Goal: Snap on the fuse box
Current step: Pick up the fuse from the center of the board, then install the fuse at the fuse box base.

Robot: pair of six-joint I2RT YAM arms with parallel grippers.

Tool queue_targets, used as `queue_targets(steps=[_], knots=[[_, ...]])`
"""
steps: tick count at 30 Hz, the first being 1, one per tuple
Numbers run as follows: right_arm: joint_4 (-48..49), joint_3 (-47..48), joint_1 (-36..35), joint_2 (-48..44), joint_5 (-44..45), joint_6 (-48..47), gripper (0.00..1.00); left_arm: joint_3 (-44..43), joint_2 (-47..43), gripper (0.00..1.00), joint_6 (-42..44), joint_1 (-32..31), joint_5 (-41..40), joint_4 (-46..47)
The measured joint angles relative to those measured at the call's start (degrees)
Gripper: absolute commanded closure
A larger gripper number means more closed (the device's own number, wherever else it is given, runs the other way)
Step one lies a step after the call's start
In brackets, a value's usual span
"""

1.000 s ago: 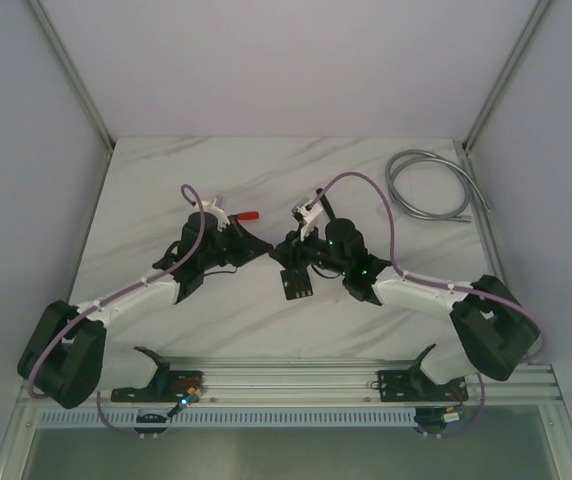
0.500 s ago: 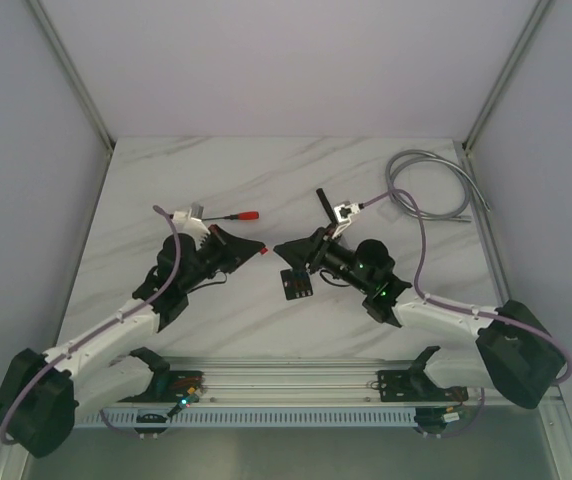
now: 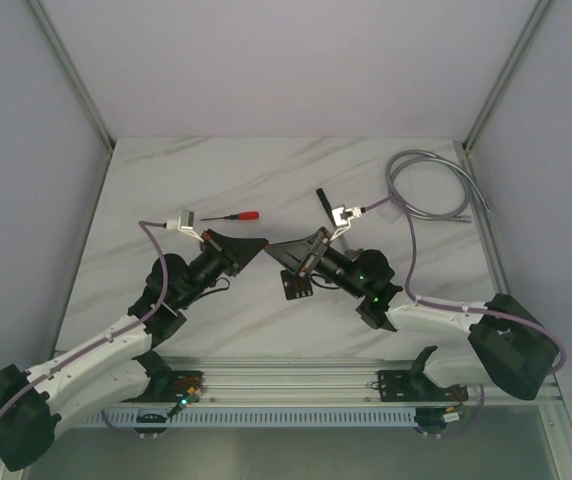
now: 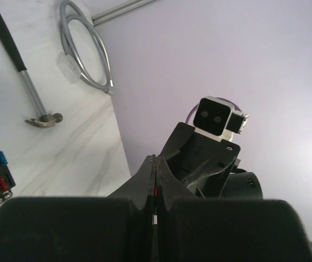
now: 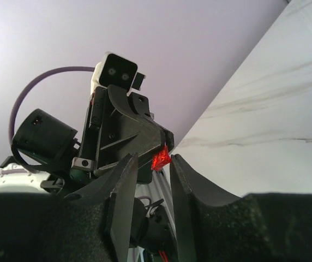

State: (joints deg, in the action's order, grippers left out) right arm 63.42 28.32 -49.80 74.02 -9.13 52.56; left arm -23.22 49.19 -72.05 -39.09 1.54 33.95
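Top, left-wrist and right-wrist views. We see the two grippers meeting tip to tip above the middle of the marble-patterned table (image 3: 166, 180). The left gripper (image 3: 257, 245) has its jaws pressed together on a small red fuse (image 5: 160, 159), which juts from their tip. The right gripper (image 3: 273, 248) faces it with its jaws partly parted, one finger to either side of that fuse. We cannot tell whether either finger touches it.

The fuse box (image 3: 294, 285) lies flat on the table just beside and below the right gripper's tip, free of both grippers. In the left wrist view we see blue and red fuses seated in it. Any marking on it is too small for us to read.

Farther back lie a red-handled screwdriver (image 3: 234, 215), a small black-handled hammer (image 4: 33, 97) and a coiled grey cable (image 4: 109, 73), well apart from the fuse box.
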Motion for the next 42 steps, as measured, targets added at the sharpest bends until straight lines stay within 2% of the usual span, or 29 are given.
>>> queue_targets(steps=[9,17,21,25,27,32,37,42], knots=[[4.5,-0.7,-0.7,0.1,1.1,0.9,0.76,0.9,-2.4,1.0,-0.9,-2.2,-3.5,2.5],[7.0,-0.7,-0.9,1.1,1.5,1.2,0.89,1.9,-2.5,1.0,-2.1,-3.0,-5.1,5.2],[7.5,-0.7,-0.9,1.2,1.5,1.2,0.99,2.7,-2.5,0.99,-2.6,-3.5,-5.9,7.0],[7.5,-0.7,-1.0,1.2,1.4,1.0,1.0,3.0,-2.5,0.82,-2.8,-3.7,-6.5,7.5],[6.2,-0.7,-1.0,1.0,1.4,0.2,1.0,3.2,-2.6,0.68,-2.4,-3.8,-7.0,6.9],[-7.4,1.8,-1.1,-2.1,1.6,-4.2,1.0,2.5,-3.8,0.55,1.6,-4.0,-10.4,-1.4],[-28.4,8.0,-0.9,-5.8,3.6,-9.9,1.0,0.7,-6.1,0.41,8.9,-4.0,-14.8,-12.1],[-50.1,15.5,-0.3,-6.3,7.3,-15.0,1.0,-0.8,-7.2,0.31,16.8,-3.8,-19.3,-21.7]])
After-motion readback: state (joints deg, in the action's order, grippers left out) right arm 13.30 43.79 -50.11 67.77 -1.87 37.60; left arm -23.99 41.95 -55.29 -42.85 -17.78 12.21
